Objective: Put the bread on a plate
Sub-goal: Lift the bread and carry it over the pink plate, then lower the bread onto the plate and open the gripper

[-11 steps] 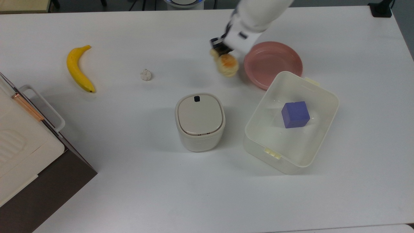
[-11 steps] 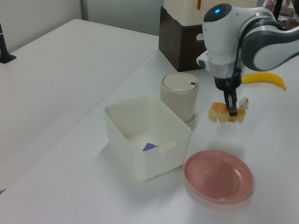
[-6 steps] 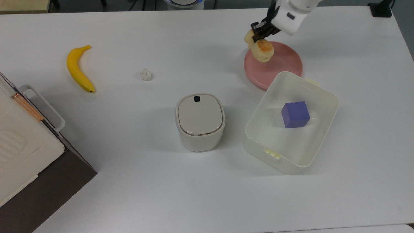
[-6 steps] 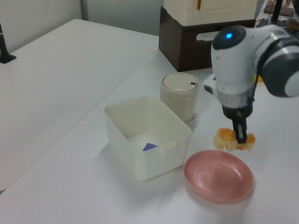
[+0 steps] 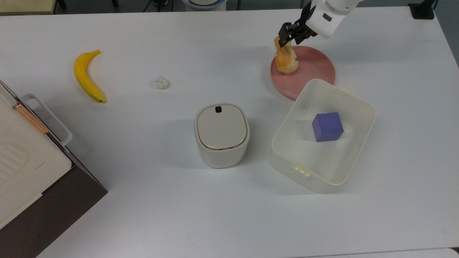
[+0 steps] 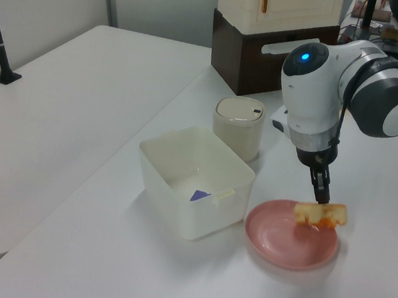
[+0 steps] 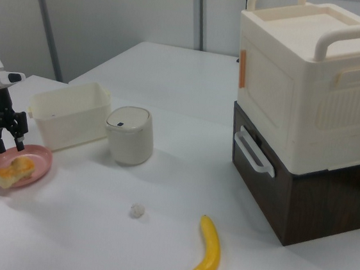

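- Since half a second ago the arm point(image 6: 323, 84) has moved across over the plate point(image 5: 315, 68). The bread point(image 5: 285, 60), then hanging above the plate's rim, now lies on it.
- The table point(image 5: 143, 200) carries everything. The plate sits near its far edge in the top view.
- The stacked boxes point(image 7: 311, 110) stand well apart from the plate, across the table from it and out of the arm's way.
- The tub point(image 5: 358, 107) sits just beside the plate, its corner overlapping the plate's rim in the top view. This probably explains why the bread goes down on the plate's other side.
- The canister point(image 5: 221, 134) stands near the plate, to the top view's lower left of it.
- The plate lies flat, and its raised rim should keep the bread from sliding off.
- The banana point(image 5: 86, 77) lies well apart from the plate, to the top view's left.
- The gripper point(image 7: 1, 134) hangs just above the plate. In the right view its fingers are spread and hold nothing, so I judge the bread released.
- The bread rests at the plate's edge, on the top view's left. It seems tilted against the rim.
- The cube point(image 5: 327, 126) sits inside the tub, near the plate.
- The ball point(image 5: 161, 82) lies between the banana and the plate.
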Motion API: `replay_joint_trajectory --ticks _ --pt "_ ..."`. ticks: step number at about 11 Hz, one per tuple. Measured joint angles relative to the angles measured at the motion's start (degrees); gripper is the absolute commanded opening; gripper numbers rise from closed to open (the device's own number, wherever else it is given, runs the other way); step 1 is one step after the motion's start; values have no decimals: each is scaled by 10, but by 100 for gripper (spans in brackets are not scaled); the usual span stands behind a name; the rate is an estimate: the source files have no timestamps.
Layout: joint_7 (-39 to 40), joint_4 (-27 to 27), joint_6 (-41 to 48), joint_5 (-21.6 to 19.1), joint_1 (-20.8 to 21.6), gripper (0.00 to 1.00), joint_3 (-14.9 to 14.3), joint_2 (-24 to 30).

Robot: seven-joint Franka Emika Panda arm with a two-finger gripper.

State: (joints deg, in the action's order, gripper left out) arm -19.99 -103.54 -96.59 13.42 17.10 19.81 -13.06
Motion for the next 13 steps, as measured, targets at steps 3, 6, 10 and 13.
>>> replay_joint_trajectory --ticks 3,6,10,13 --pt "-7 6 0 0 -1 100 0 0" --pt "-52 29 0 0 -42 100 -2 6" --pt "-6 65 0 -76 -206 100 -30 94" --pt "16 87 1 -116 -238 100 -132 161"
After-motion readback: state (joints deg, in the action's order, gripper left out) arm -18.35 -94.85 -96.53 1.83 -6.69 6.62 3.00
